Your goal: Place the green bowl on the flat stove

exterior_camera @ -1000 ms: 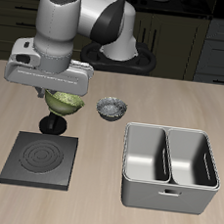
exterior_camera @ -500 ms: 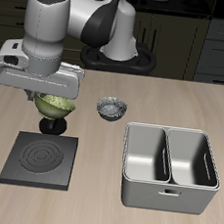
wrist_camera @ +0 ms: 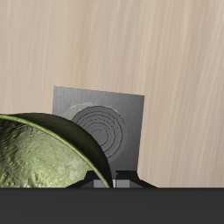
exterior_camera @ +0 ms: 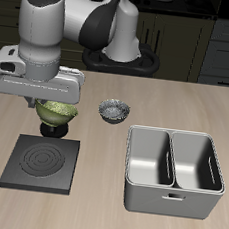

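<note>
The green bowl hangs in my gripper, lifted above the table just behind the back edge of the flat stove. The bowl is olive-green and partly hidden under my hand. In the wrist view the bowl fills the near field, held at its rim between my fingers. The black square stove with ring grooves lies below and ahead of it on the wood. A small dark round object stands under the bowl in the exterior view.
A grey-white patterned bowl sits on the table farther back, beside the held bowl. A grey two-compartment metal basin stands near the table's front edge. My arm's base is at the back.
My gripper has carried the green bowl sideways and slightly lower, away from the grey-white bowl, and it now hangs nearer the stove's back edge.
</note>
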